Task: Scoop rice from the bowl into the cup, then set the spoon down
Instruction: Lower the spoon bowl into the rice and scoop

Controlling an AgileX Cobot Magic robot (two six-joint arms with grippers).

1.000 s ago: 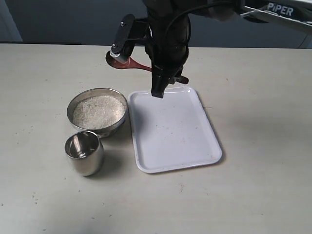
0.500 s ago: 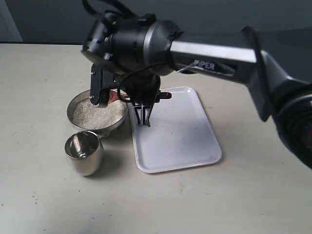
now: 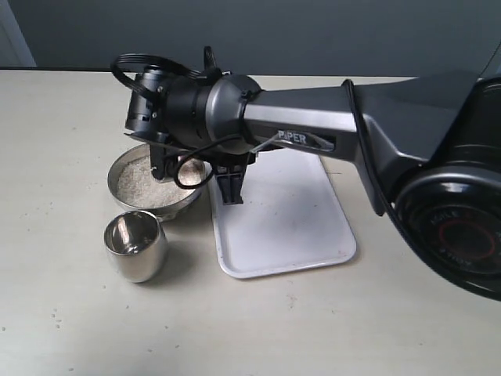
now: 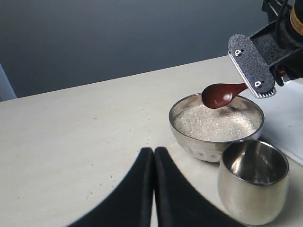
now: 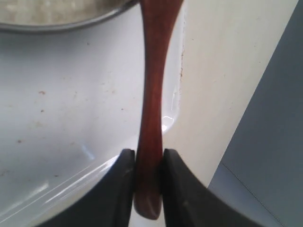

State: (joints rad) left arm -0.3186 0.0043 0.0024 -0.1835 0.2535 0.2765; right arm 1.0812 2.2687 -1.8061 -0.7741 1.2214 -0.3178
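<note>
Left wrist view: glossy reddish-brown spoon (image 4: 221,94) above rice (image 4: 208,124); right tool (image 5: 148,163) clamps handle.

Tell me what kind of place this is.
Probably a robot test bench, not a kitchen: a plain beige table, a blank grey wall, and a PiPER-marked arm reaching over a bowl of rice.

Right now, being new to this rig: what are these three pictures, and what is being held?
It is a two-armed robot at a beige table. One picture comes from a camera off the arms, the other two from each wrist. The right gripper pinches the slim handle of a dark reddish-brown wooden spoon, its oval end over white rice in a wide steel bowl. Beside the bowl stand a small empty steel cup and a white tray. The left gripper is shut, holding nothing.
</note>
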